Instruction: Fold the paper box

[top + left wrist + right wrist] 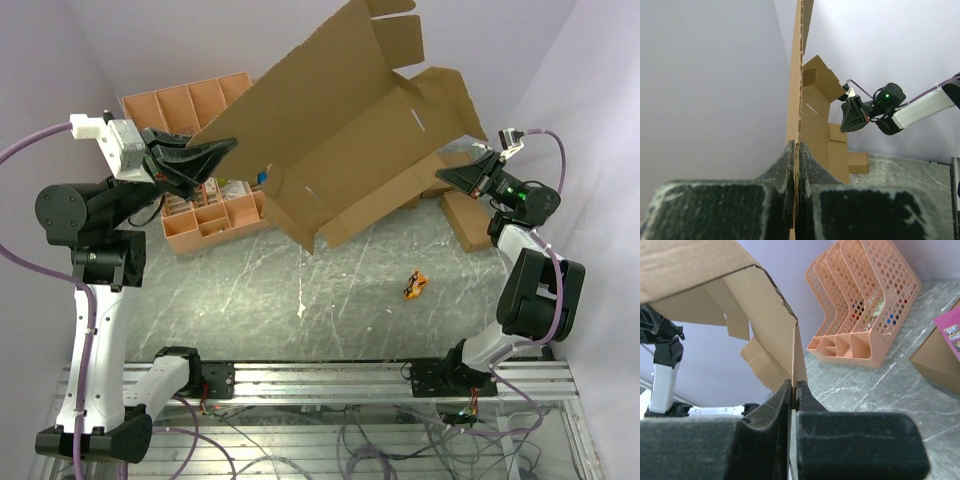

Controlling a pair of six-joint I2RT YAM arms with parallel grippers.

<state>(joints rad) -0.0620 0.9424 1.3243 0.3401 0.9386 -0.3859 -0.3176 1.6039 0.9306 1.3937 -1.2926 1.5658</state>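
The paper box (340, 130) is a large brown cardboard piece with flaps and slits, held up in the air over the table's back half, partly bent. My left gripper (215, 152) is shut on its left corner; in the left wrist view the cardboard edge (799, 90) runs up from between the closed fingers (785, 170). My right gripper (455, 172) is shut on a flap at its right side; in the right wrist view the flap (790, 350) rises from between the closed fingers (780, 400).
An orange-tan compartment tray (200, 160) stands at the back left, partly under the box, also in the right wrist view (865, 305). Smaller brown boxes (465, 215) lie at the back right. A small orange object (414, 285) lies on the marbled table.
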